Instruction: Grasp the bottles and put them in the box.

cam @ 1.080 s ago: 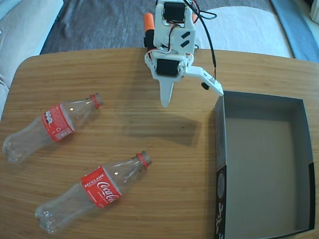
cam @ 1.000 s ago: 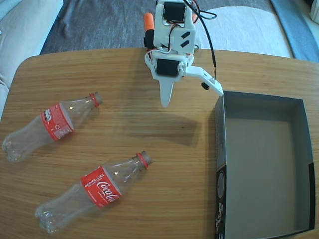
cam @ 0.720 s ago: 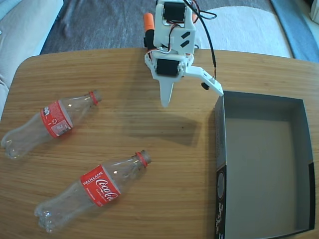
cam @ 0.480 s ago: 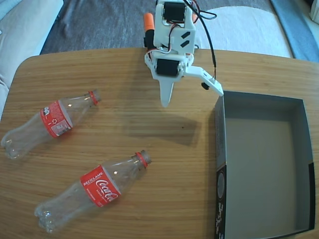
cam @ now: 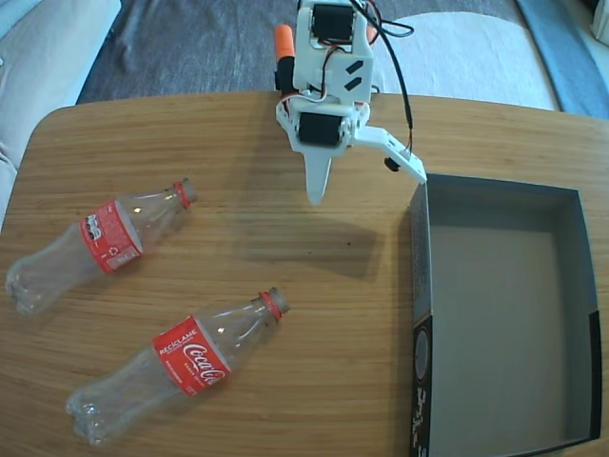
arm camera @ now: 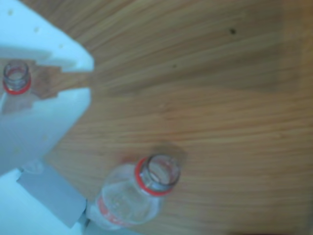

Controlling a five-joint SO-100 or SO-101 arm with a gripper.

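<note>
Table (cam: 285, 276) with box (cam: 582, 314) at right in the fixed view, empty, open side up. Two bottles lie capless on the wood at left, well apart from the box: far bottle (cam: 100, 243), near bottle (cam: 181, 367). Far bottle has shifted a little over the last second, rolled away then back to about the same spot; arm not touching it, cause unclear. Near bottle unmoved. Nothing boxed yet, so both grasps remain. Gripper (cam: 366, 186) hangs over the table top, jaws shut, holding nothing, touching nothing. Wrist view shows both bottle mouths, one (arm camera: 157, 172) below.
</note>
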